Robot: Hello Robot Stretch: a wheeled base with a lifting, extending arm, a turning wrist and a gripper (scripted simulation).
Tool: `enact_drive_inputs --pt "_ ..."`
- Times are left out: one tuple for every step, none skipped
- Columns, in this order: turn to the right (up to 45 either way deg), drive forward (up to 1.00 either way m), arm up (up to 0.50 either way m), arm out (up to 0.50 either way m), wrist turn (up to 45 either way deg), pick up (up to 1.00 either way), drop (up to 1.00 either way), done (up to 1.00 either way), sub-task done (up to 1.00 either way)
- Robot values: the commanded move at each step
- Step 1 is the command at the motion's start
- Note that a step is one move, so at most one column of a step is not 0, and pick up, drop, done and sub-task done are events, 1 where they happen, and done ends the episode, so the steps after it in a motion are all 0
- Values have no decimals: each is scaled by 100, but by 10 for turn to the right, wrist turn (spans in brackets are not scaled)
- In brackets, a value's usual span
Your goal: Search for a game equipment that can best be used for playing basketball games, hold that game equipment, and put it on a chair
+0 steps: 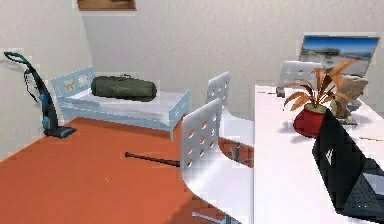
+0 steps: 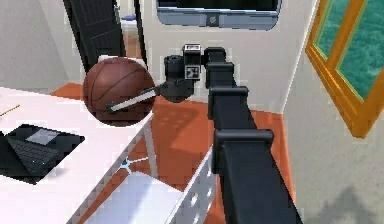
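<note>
A brown basketball (image 2: 112, 85) with dark seams hangs at the far end of my gripper (image 2: 132, 100), above the corner of the white table (image 2: 70, 180); the gripper holds it. The dark arm (image 2: 240, 140) rises from the bottom edge to the gripper body. Below the ball stands a white perforated chair (image 2: 150, 200). In the forward view two white chairs (image 1: 205, 150) (image 1: 225, 100) stand along the white table (image 1: 290, 170).
On the table sit a black laptop (image 1: 345, 170) (image 2: 30, 145) and a red-potted plant (image 1: 315, 105); a picture hangs on the wall behind. A low bed (image 1: 125, 100) carries a dark bag (image 1: 125, 88). A blue vacuum (image 1: 45, 95) leans by the wall. A dark stick (image 1: 150, 158) lies on the orange floor.
</note>
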Motion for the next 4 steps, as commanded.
enact_drive_inputs --pt "0 0 -50 0 0 0 0 0 0" --pt "0 0 0 0 0 0 100 0 0" --pt "0 0 0 -10 0 0 0 0 0" --pt "0 0 0 0 0 0 0 100 0"
